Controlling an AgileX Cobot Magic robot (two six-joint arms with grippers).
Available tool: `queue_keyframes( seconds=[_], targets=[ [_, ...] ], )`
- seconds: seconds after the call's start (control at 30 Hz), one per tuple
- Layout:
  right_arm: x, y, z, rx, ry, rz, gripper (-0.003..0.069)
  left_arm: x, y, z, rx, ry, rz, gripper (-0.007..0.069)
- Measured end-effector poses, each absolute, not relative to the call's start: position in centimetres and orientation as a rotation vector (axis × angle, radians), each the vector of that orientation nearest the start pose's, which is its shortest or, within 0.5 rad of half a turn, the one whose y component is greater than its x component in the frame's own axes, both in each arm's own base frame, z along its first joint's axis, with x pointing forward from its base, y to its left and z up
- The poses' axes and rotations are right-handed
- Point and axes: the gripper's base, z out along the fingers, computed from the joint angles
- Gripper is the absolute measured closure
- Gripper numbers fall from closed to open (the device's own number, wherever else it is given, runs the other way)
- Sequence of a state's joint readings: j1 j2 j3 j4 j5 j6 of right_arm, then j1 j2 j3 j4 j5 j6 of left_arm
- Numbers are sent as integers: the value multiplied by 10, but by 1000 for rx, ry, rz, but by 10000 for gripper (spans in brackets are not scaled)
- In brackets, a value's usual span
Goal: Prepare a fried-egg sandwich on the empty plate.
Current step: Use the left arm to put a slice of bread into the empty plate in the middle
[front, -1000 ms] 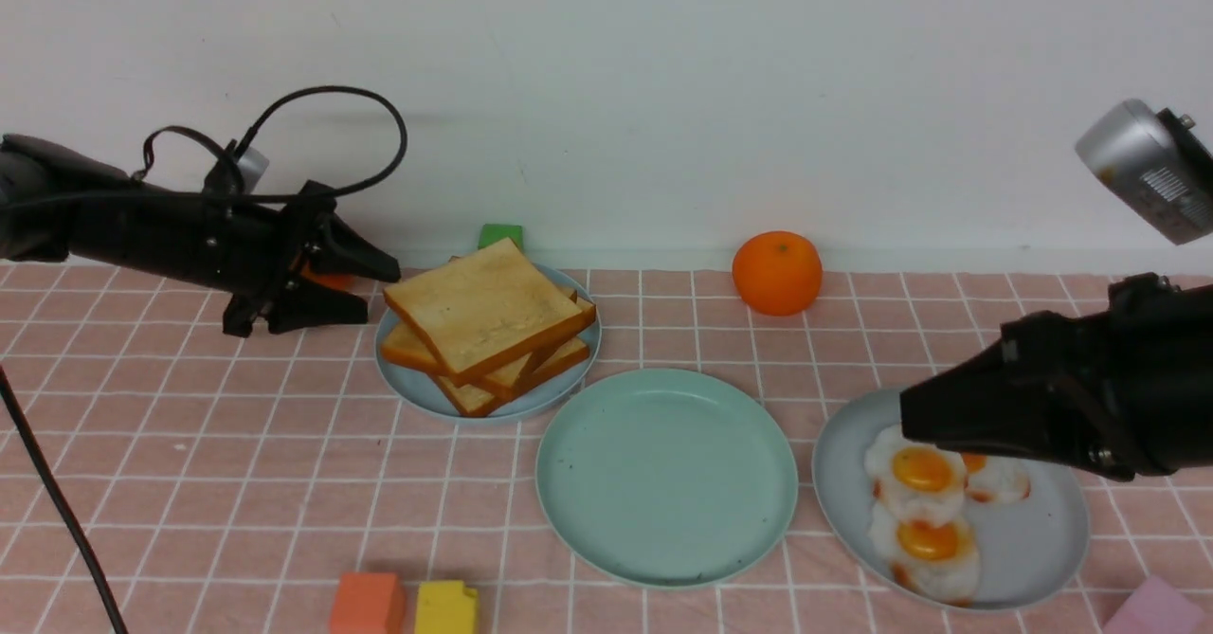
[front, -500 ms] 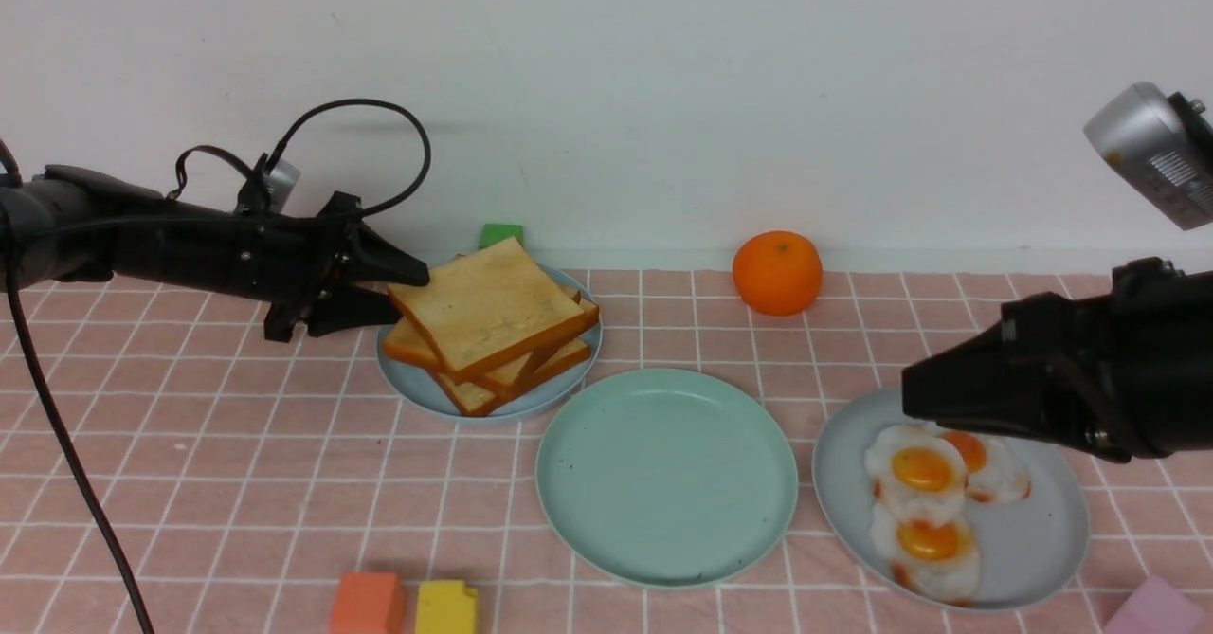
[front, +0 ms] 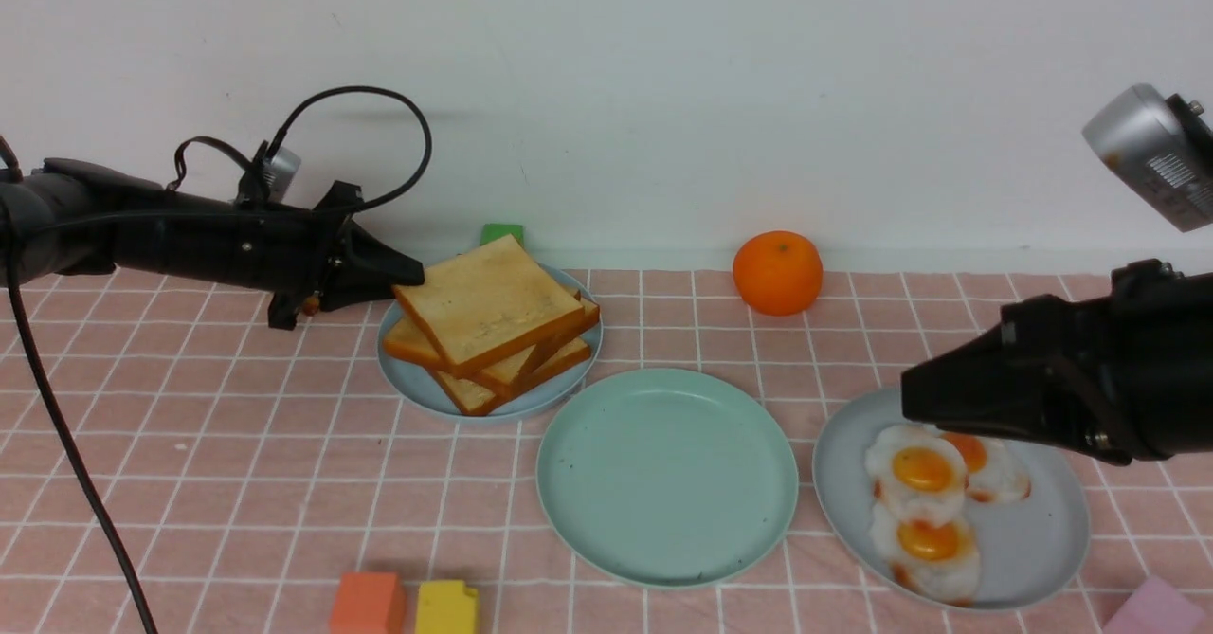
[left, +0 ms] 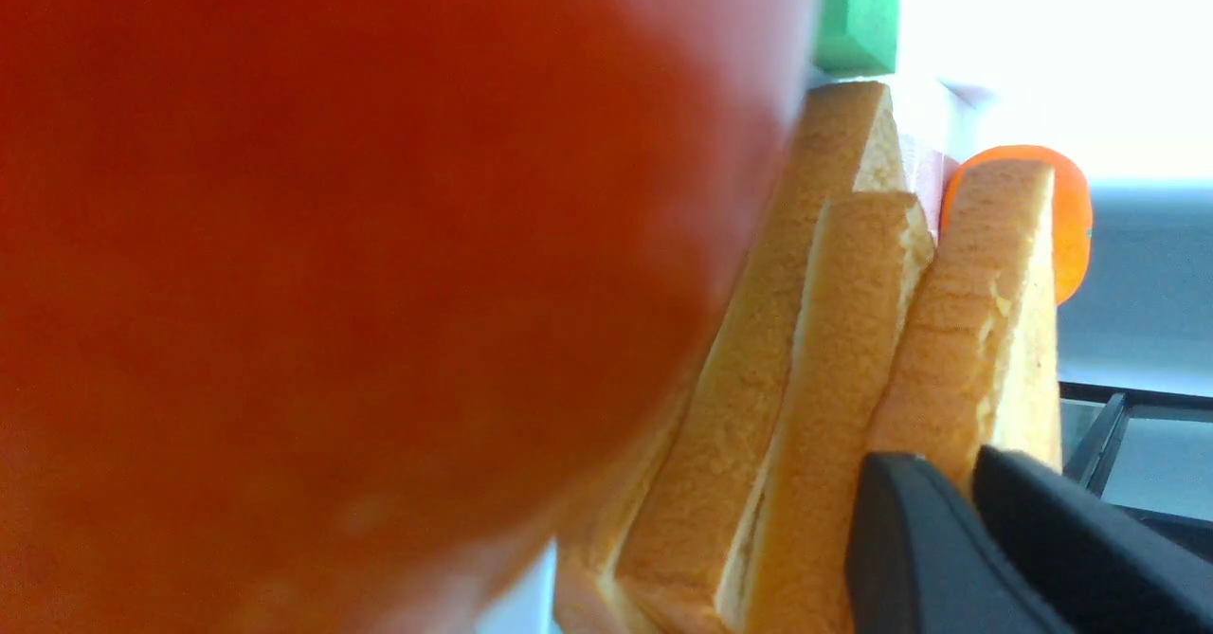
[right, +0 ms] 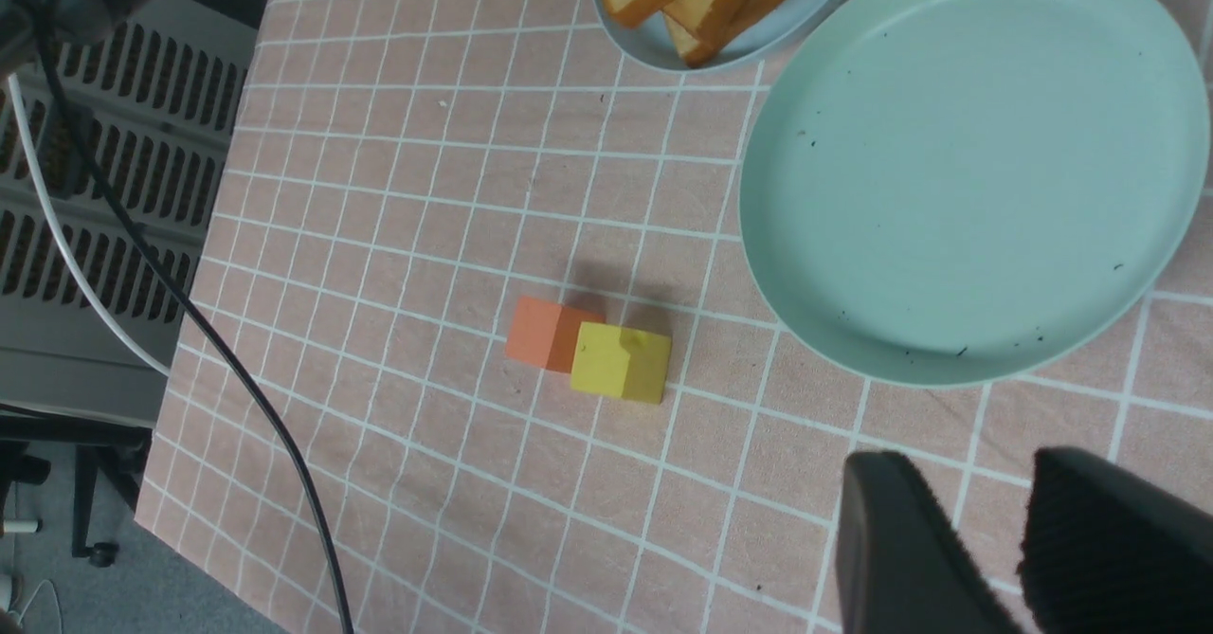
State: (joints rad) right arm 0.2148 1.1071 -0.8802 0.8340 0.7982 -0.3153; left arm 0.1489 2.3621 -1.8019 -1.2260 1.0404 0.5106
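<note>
- Currently, the top toast slice (front: 488, 302) lies on a crossed stack of toast slices (front: 550, 359) on the pale-blue plate (front: 407, 383), upper left of centre.
- It is square, so has no clear long axis; its near and far edges slant up toward the upper right, one corner pointing toward the bottom of the frame.
- The left fingers (front: 393, 271) are clamped on its left corner.
- The right fingers (front: 948, 392) stand parted and empty over the grey-blue plate (front: 1023, 558), lower right, where three fried eggs (front: 924, 497) lie with yolks up.
- The round mint-green plate (front: 667, 478) sits bare, low centre.
</note>
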Motion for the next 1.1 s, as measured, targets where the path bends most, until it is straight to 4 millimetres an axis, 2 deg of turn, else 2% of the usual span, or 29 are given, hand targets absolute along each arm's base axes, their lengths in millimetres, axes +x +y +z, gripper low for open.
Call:
queue_keyframes(
  seconds=[0.1, 0.2, 0.23, 0.27, 0.3, 0.33, 0.47, 0.57, 0.6, 0.63, 0.67, 0.73, 0.83, 1.0, 1.1],
  targets=[
    [201, 93, 327, -152, 2352, 925, 417, 494, -1, 162, -296, 2396, -1314, 533],
    [200, 93, 327, -155, 2354, 924, 417, 488, -5, 191, -124, 2338, -1328, 533],
    [200, 93, 327, -155, 2354, 925, 417, 488, -5, 193, -112, 2334, -1330, 533],
    [200, 93, 326, -165, 2363, 923, 417, 482, -8, 213, -3, 2290, -1342, 533],
    [200, 93, 326, -166, 2365, 923, 417, 481, -9, 216, 8, 2285, -1341, 533],
    [198, 93, 325, -187, 2383, 915, 417, 476, -13, 235, 94, 2248, -1329, 533],
    [195, 93, 322, -225, 2422, 907, 417, 468, -33, 256, 218, 2233, -1301, 533],
    [193, 92, 320, -256, 2450, 887, 417, 463, -63, 254, 331, 2285, -1289, 533],
    [192, 92, 319, -268, 2459, 870, 417, 458, -86, 248, 409, 2333, -1276, 533],
    [192, 91, 319, -270, 2460, 868, 417, 458, -85, 248, 411, 2338, -1271, 533],
    [193, 90, 318, -281, 2465, 846, 417, 453, -107, 242, 499, 2381, -1250, 533],
    [193, 89, 318, -290, 2468, 820, 417, 444, -135, 237, 621, 2430, -1216, 533],
    [194, 87, 316, -278, 2476, 788, 417, 435, -163, 227, 709, 2481, -1167, 533],
    [194, 86, 316, -282, 2482, 768, 417, 438, -182, 209, 682, 2509, -1119, 533],
    [194, 86, 316, -282, 2484, 766, 417, 440, -187, 199, 653, 2531, -1107, 533]
  ],
)
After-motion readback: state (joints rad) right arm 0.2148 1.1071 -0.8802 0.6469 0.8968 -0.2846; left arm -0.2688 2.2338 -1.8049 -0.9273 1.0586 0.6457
